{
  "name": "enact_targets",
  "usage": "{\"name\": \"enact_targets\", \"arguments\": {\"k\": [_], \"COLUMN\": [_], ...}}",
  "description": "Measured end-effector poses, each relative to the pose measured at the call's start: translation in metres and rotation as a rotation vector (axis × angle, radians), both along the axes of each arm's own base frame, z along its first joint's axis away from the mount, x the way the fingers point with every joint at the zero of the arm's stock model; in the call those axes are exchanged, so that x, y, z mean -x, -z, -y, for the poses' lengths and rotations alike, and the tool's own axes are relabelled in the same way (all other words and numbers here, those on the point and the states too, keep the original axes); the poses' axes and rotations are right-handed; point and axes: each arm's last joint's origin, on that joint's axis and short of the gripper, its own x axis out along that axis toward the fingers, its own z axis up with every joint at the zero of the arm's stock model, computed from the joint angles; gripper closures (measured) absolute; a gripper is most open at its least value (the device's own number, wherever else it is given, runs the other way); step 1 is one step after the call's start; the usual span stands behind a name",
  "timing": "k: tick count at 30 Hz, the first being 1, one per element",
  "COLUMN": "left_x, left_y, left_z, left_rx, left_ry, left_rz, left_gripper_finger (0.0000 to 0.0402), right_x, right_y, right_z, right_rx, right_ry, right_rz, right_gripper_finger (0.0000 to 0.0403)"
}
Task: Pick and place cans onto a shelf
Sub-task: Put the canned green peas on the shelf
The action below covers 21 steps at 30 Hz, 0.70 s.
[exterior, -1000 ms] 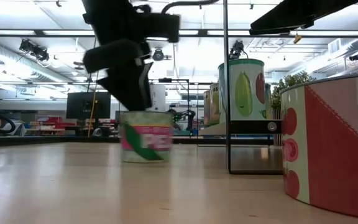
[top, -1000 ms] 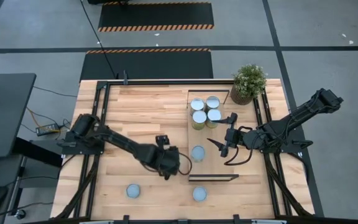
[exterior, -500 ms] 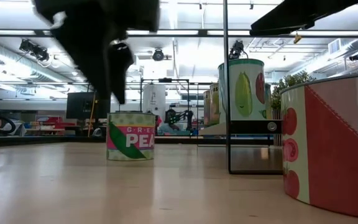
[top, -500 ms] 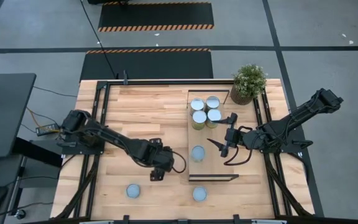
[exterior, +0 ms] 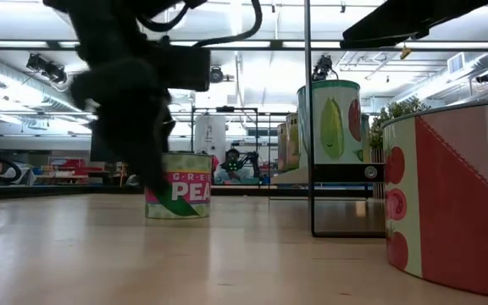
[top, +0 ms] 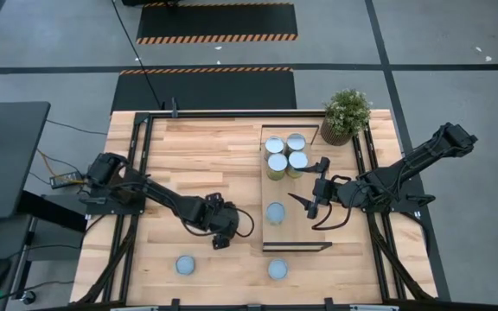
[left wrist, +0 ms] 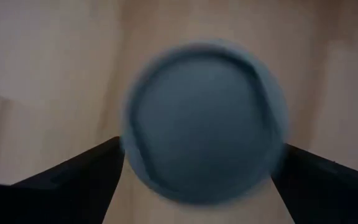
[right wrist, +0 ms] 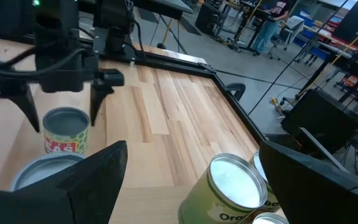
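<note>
- Left gripper (top: 218, 235) pointed down over the tabletop (top: 197, 155), just left of the shelf (top: 305, 207); fingers apart, straddling a round grey-blue can lid (left wrist: 205, 121) from above.
- Right gripper (top: 311, 204) hovered over the shelf, fingers (right wrist: 86, 180) spread, empty.
- One can (top: 275, 212) stood mid-shelf; four clustered at its plant (top: 346, 114) end.

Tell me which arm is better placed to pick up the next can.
Left. Its end effector hangs open directly over a can standing on the table, one finger on each side. The right end effector waits by the shelf, apart from any loose can.
</note>
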Motion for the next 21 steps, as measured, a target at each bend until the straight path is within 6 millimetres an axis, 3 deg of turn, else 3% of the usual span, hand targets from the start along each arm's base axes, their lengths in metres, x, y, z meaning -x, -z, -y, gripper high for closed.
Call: {"name": "enact_targets", "arguments": {"k": [7,15,18,21], "left_x": [-0.001,-0.005,-0.008,-0.012], "left_y": [0.008,0.006,-0.008,-0.035], "left_z": [-0.004,-0.005,-0.009,-0.013], "left_rx": [-0.018,-0.035,-0.041,-0.072], "left_ry": [-0.057,-0.073,-0.072,-0.057], "left_rz": [0.069,0.108,0.114,0.131], "left_gripper_finger": [0.002,0.0106,0.0126,0.0125], "right_x": [0.0,0.0,0.001,-0.001], "right_y": [0.0,0.001,0.0,-0.007], "right_z": [0.0,0.0,0.0,0.004], "right_rx": [0.0,0.005,0.012,-0.002], "right_ry": [0.0,0.0,-0.001,0.012], "right_rz": [0.002,-0.007,-0.011,0.008], "right_gripper_finger": [0.003,0.003,0.003,0.003]}}
